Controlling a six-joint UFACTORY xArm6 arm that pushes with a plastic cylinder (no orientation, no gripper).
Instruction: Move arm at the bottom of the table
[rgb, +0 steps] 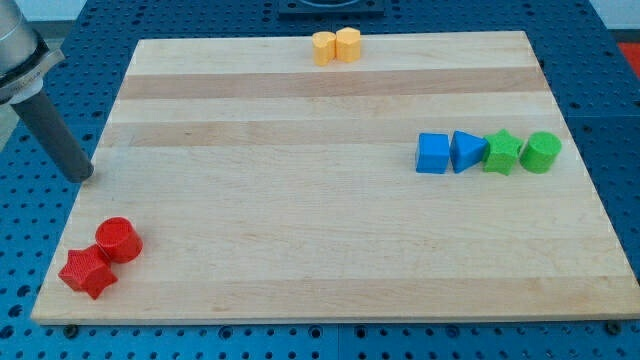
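8 blocks on board (330, 250) | my tip (84, 177) left edge, behind red cylinder (119, 240) | jaws: not visible

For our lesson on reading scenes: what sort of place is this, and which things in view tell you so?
Probably a robotics lab test bench. A wooden board lies on a blue perforated base, small coloured blocks such as the red cylinder sit on it, and my tip stands at the board's left edge.

My tip (84, 176) at the wooden board's (330, 250) left edge, mid-height
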